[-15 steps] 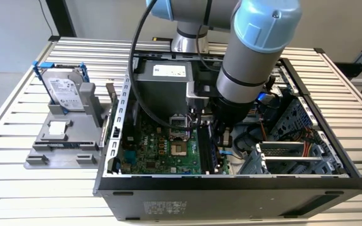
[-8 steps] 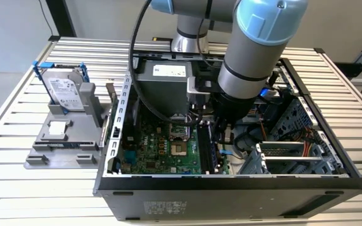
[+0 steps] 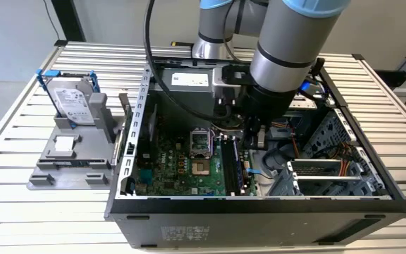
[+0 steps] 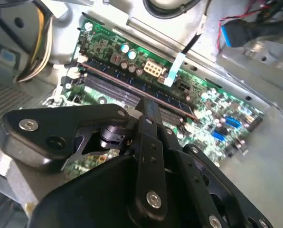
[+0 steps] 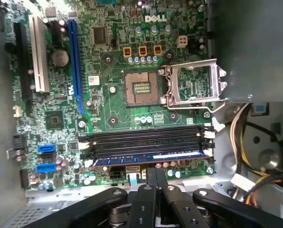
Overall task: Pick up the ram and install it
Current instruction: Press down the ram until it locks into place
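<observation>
1. The computer case (image 3: 259, 209) is found standing open on the slatted counter (image 3: 19, 211), toward the edge at the exterior view's right. The arm is seen reaching down into it.
2. The ram (image 5: 151, 156) is located inside the case, standing on edge in the outermost of the memory slots (image 5: 146, 140), along the edge of the green motherboard (image 5: 117, 109). Whether it is fully latched cannot be told.
3. In both wrist views the gripper (image 5: 155, 171) is placed directly over the middle of the ram's length. The fingers (image 4: 148, 111) are drawn together into one narrow bar, with nothing held between them. Their tips appear to be a short way above the stick's upper edge, clear of it.
4. Handling is judged as follows: the ram is light, thin and stiff, yet brittle under bending. Its chips and contact edge are considered fragile.
5. Hold is judged best taken across the two flat faces near mid-length, or load applied squarely to the upper edge. Tilted force is judged a risk to the slot.
6. A hard drive (image 3: 72, 100) is noted on a grey fixture (image 3: 65, 159), near the opposite counter edge.
</observation>
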You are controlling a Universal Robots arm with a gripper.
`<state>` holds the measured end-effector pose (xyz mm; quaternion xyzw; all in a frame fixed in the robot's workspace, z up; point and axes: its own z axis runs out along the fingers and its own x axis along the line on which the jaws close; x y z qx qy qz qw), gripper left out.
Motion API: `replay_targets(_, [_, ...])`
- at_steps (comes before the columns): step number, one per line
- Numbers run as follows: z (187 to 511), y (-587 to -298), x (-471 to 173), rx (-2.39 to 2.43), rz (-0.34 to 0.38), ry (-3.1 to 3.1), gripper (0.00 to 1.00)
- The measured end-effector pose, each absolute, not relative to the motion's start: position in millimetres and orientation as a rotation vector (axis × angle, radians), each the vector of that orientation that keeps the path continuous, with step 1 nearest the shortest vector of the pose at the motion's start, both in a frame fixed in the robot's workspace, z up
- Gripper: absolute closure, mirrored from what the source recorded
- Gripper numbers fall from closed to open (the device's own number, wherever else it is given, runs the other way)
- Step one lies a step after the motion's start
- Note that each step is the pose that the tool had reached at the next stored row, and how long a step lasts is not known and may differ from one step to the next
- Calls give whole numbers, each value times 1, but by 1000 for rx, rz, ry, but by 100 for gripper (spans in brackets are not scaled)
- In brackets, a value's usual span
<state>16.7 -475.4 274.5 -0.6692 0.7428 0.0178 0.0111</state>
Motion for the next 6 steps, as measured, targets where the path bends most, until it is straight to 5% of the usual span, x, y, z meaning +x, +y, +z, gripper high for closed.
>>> replay_targets(6, [281, -475, 17, -2087, 56, 2317, 100])
